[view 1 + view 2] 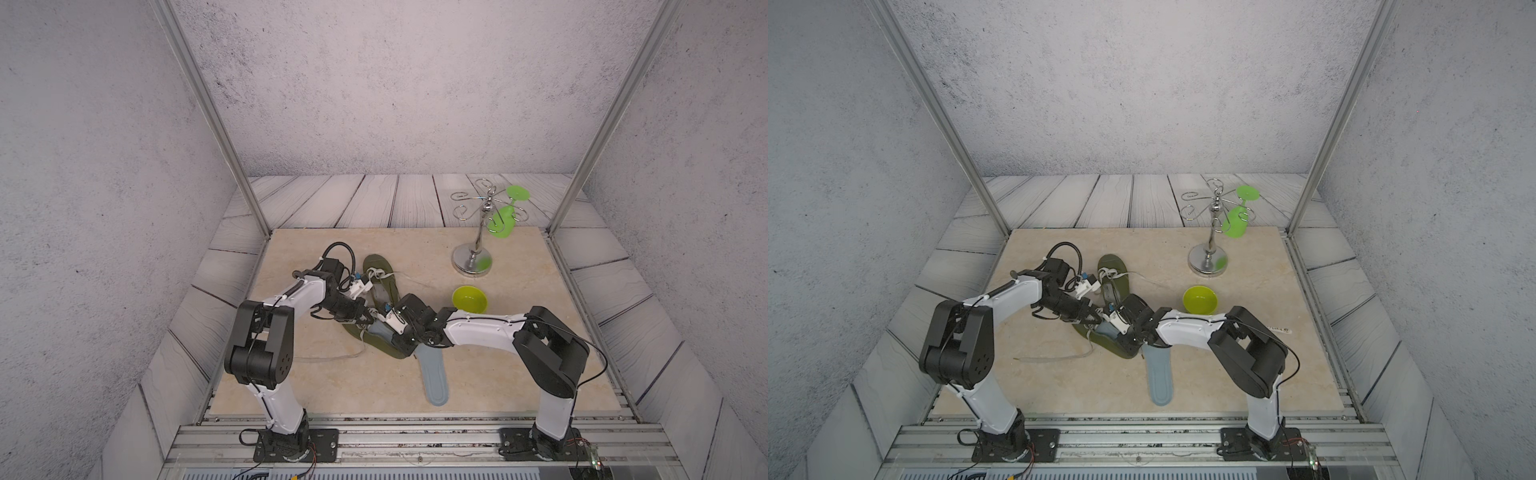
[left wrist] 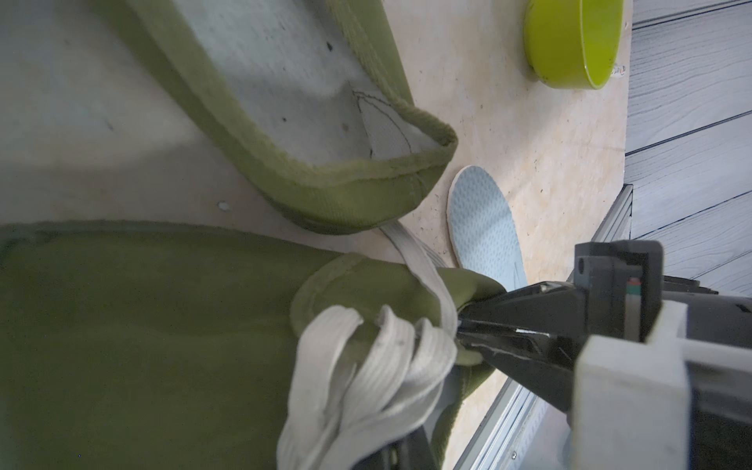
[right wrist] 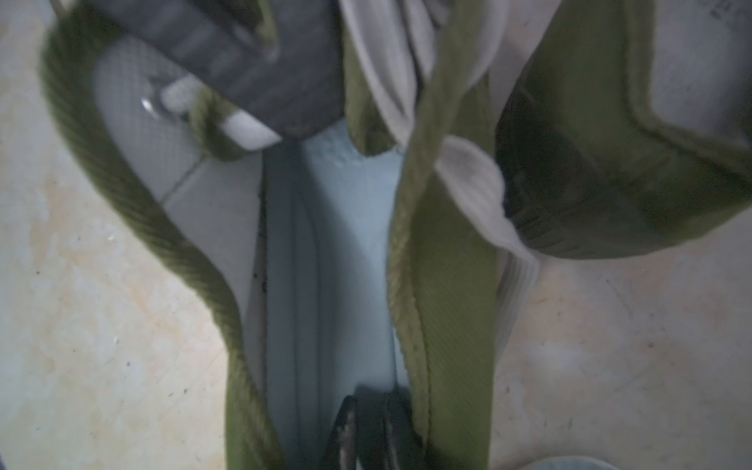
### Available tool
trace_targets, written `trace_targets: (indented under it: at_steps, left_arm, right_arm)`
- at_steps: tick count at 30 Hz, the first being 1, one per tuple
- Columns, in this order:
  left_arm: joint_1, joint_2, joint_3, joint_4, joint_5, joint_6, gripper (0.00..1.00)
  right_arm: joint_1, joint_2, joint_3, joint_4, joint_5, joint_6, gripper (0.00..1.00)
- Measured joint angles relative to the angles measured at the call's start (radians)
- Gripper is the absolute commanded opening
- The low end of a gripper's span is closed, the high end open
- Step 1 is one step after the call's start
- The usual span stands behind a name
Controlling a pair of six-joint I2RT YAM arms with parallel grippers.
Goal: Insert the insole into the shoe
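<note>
Near the middle of the table lies an olive shoe [image 1: 353, 332] with pale laces. A light blue insole [image 3: 350, 244] is inside its opening, curled lengthwise; it also shows in a top view [image 1: 380, 332]. My left gripper [image 2: 460, 337] is shut on the shoe's tongue [image 2: 407, 293] beside the laces [image 2: 366, 366], holding the opening apart. My right gripper [image 3: 374, 427] reaches into the heel end, its fingers nearly together on the insole. In both top views the two grippers meet over this shoe: the left gripper [image 1: 371, 318] [image 1: 1098, 319], the right gripper [image 1: 401, 347].
A second olive shoe [image 1: 376, 266] lies just behind. Another light blue insole [image 1: 434, 374] rests flat toward the front edge. A green bowl [image 1: 469, 300] sits to the right. A metal stand [image 1: 471, 262] carrying a green glass [image 1: 500, 222] is at back right. A loose lace [image 1: 332, 357] trails left.
</note>
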Motion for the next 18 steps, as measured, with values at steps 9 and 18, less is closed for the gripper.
trace_targets:
  at_steps: [9, 18]
  left_arm:
    - [0.000, 0.000, 0.000, -0.003, -0.003, 0.001, 0.00]
    - [0.000, 0.000, 0.030, -0.045, -0.037, 0.019, 0.00]
  right_arm:
    - [0.005, -0.018, -0.005, 0.004, 0.023, 0.005, 0.16]
    - [0.007, -0.062, 0.070, -0.098, 0.047, 0.003, 0.21]
